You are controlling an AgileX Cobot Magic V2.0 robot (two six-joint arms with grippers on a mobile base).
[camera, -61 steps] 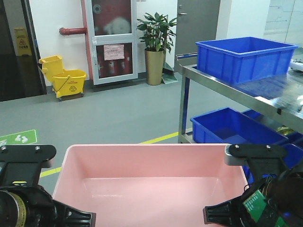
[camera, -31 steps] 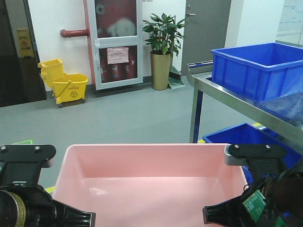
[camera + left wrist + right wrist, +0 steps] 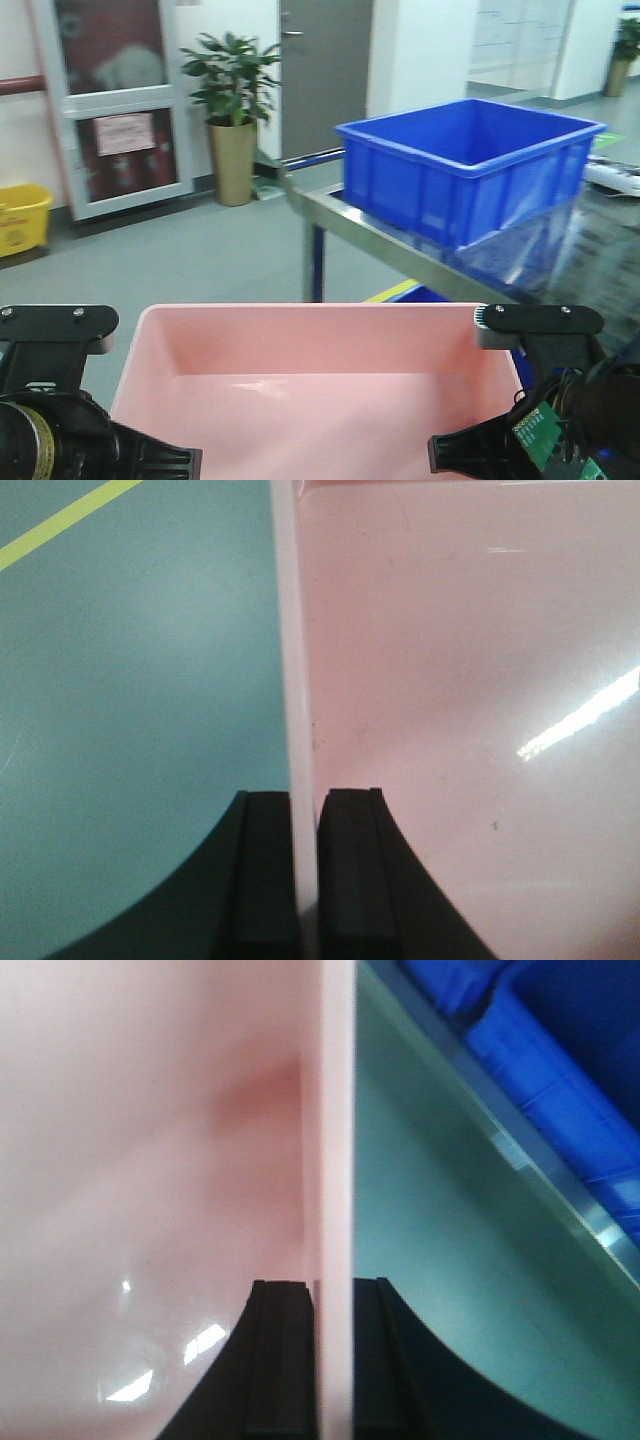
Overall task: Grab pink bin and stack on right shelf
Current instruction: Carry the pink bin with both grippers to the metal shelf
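In the front view the pink bin [image 3: 320, 345] hangs near and low, off any surface, while the steel shelf [image 3: 400, 245] stands farther off to the right with a blue crate [image 3: 465, 165] on its top, so I judge the bin should be brought level to the top beside that crate. In the left wrist view the left pincer [image 3: 305, 810] is closed narrow on the bin's left rim, a finger either side. In the right wrist view the right pincer [image 3: 328, 1295] grips the right rim likewise; both should move together, lest the bin twist.
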